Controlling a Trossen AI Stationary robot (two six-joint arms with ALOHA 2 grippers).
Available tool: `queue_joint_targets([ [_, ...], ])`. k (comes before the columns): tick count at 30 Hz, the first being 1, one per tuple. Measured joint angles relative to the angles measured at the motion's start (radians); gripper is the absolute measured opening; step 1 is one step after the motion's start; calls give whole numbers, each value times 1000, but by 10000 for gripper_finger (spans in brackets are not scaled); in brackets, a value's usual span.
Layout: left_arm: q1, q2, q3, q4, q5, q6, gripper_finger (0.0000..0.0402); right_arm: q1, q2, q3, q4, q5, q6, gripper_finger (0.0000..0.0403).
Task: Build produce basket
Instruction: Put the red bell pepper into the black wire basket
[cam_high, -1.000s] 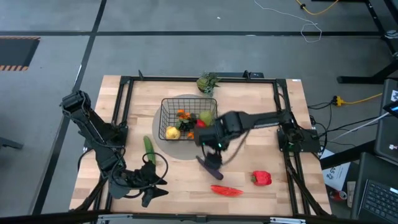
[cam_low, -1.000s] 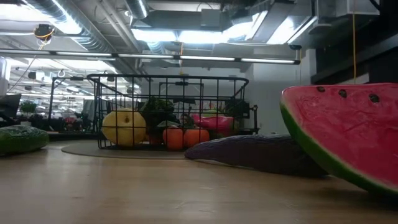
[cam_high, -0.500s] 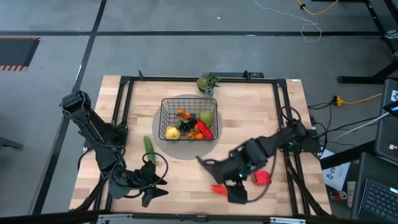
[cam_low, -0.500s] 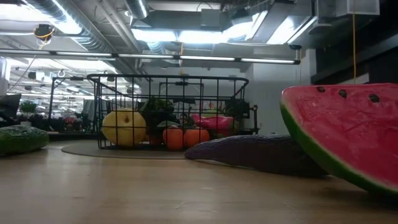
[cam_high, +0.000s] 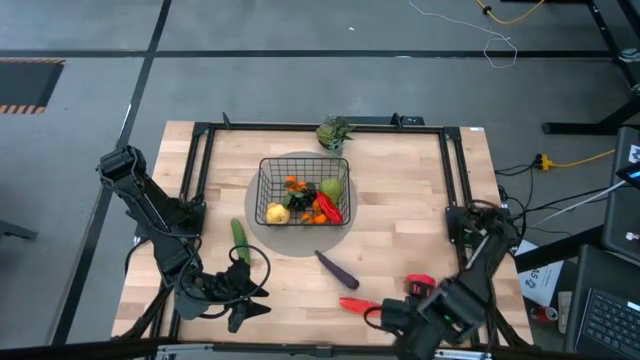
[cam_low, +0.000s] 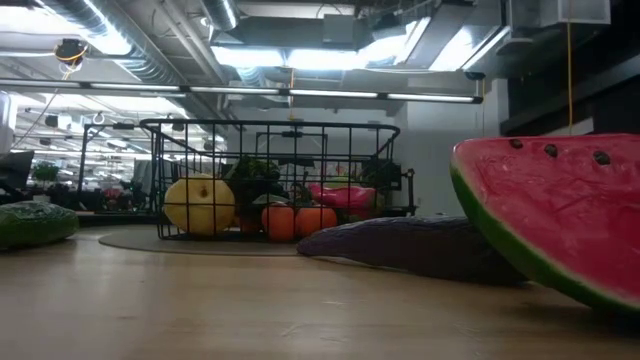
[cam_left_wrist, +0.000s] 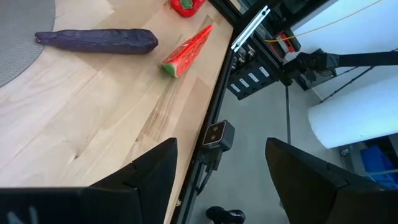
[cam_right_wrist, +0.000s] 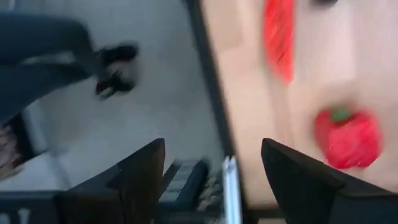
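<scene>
Four loose produce items lay on the counter (cam_high: 400, 220) outside the basket (cam_high: 304, 191): an eggplant (cam_high: 337, 266) at 5 o'clock from the basket, a watermelon slice (cam_high: 358, 305) just beyond it, a red pepper (cam_high: 418, 284) toward 4 o'clock, and a cucumber (cam_high: 240, 240) at 7 o'clock. The basket stood on a grey round mat (cam_high: 282, 240) and already held a yellow pear (cam_high: 277, 212), a green pear (cam_high: 331, 187), orange clusters (cam_high: 294, 184) and a red piece.

The right pincer (cam_high: 400, 318) hovered at the near counter edge, close to the watermelon slice and the pepper, with its fingers (cam_right_wrist: 140, 180) spread apart and nothing between them. The left pincer (cam_high: 240, 308) rested at the near left corner, also spread apart and empty.

Handling judgement: the items appeared to be light, rigid toy pieces with smooth skins, so they were likely to slip or roll under an off-centre pinch. The eggplant was best taken across its thick middle, with the fingers square to its long axis. The watermelon slice was best taken across its flat faces. The pepper, being rounded, called for a centred grip over its widest part.
</scene>
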Motion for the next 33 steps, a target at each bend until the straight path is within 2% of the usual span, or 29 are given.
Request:
queue_joint_targets([
  [4, 0, 0, 0, 0, 0, 0, 239, 47, 0, 0, 0, 215, -92, 268],
  [7, 0, 0, 0, 0, 0, 0, 239, 67, 0, 0, 0, 309, -155, 268],
  [13, 0, 0, 0, 0, 0, 0, 239, 66, 0, 0, 0, 336, -230, 261],
  [21, 0, 0, 0, 0, 0, -1, 239, 66, -44, 0, 0, 340, -313, 219],
  [29, 0, 0, 0, 1, 0, -1, 240, 65, -142, 0, 0, 478, -366, 182],
  [33, 0, 0, 0, 0, 0, -1, 240, 65, -179, -13, 2, 498, -367, 176],
])
